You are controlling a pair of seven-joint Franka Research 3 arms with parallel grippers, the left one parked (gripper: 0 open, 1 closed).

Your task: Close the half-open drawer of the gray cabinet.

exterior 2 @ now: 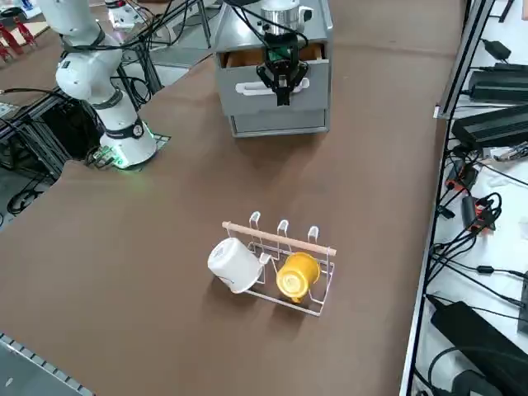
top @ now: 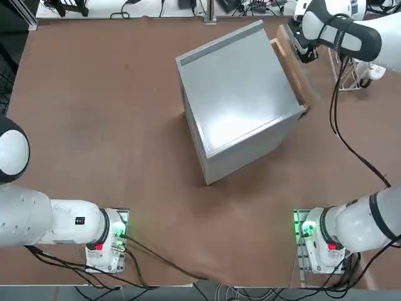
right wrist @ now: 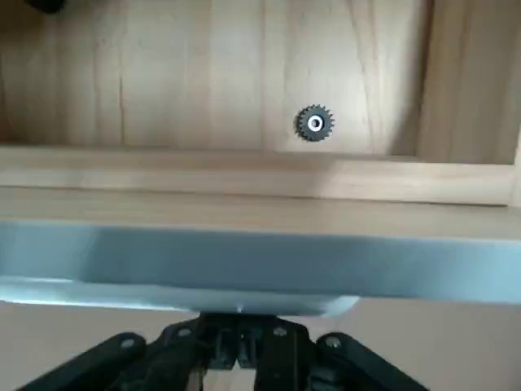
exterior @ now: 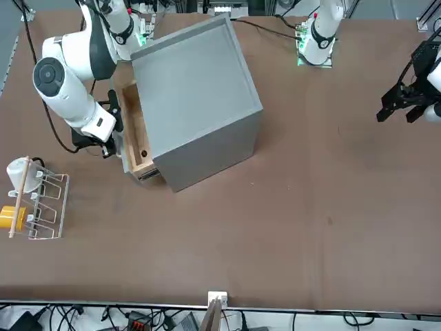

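**Push square on the drawer front, straight into the cabinet**

The bench (top: 94, 125) carries the gray cabinet (top: 241, 94) near its middle, turned at an angle, so the push line runs diagonally rather than parallel to any bench edge. Any shove off that line would likely skew or slide the whole box instead of seating the tray.

The drawer (exterior: 135, 131) sticks out of the cabinet's face on the working arm's side, roughly half open, its tan wooden sides and bare floor exposed; the side view shows its gray front panel (exterior 2: 272, 89) with a pale handle bar.

The right claw (exterior 2: 281, 82) sits against that front panel, about mid-width and near the handle. Its fingers are pressed together. The wrist view looks over the panel's top edge into the tray, where a small gear-like fitting (right wrist: 314, 122) lies on the wood.

Well off to the side, a wire rack (exterior 2: 285, 260) with a white cup (exterior 2: 233, 264) and a yellow cup (exterior 2: 295, 275) stands clear of the path.

For a clean close, I judge contact should stay centred on the panel, with steady, slow pressure along the drawer's runners until the front sits flush.
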